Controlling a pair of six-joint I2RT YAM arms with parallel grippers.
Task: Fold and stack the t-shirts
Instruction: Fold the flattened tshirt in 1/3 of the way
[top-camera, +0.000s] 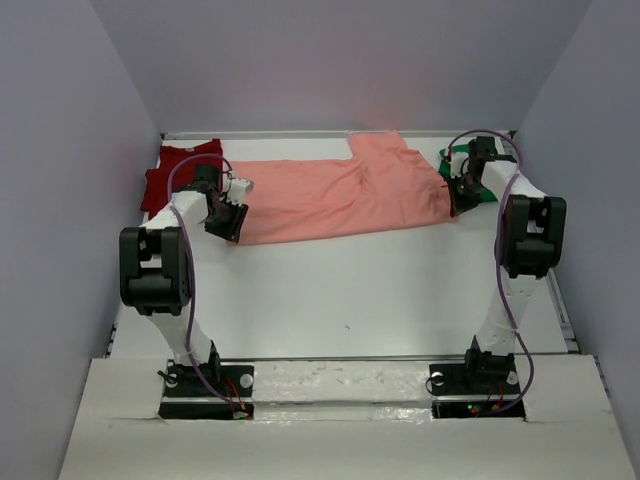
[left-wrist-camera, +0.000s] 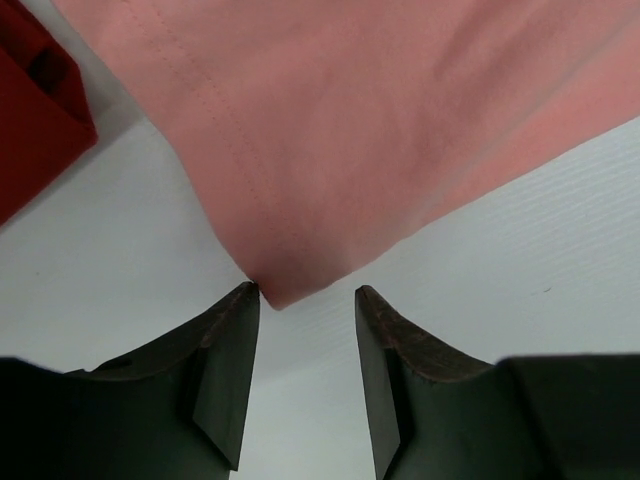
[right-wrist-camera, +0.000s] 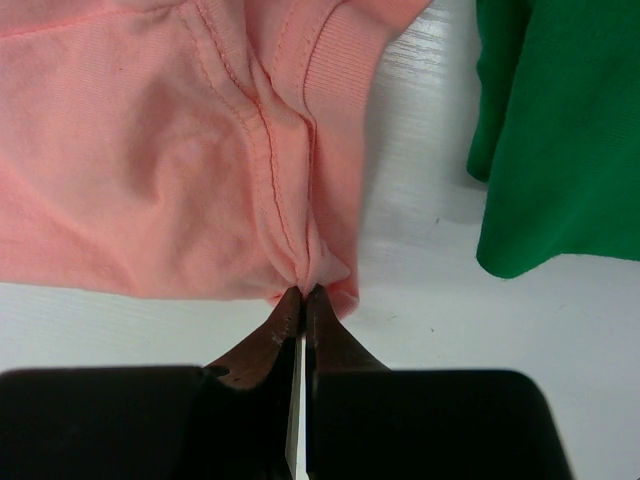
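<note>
The salmon-pink shirt (top-camera: 340, 195) was spread across the far side of the bench (top-camera: 350, 300), between the dark red shirt (top-camera: 170, 175) and the green shirt (right-wrist-camera: 560, 130). A fold was judged to be in hand — the right tool (right-wrist-camera: 302, 300) was clenched on its seamed edge, the left tool (left-wrist-camera: 305, 300) parted at a corner, gripping nothing. Closing on that corner was called for next. No label or writing could be read.

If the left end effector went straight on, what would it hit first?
The left end effector would likely meet the corner of the pink shirt first, just ahead between its open jaws, though depth is unclear.
</note>
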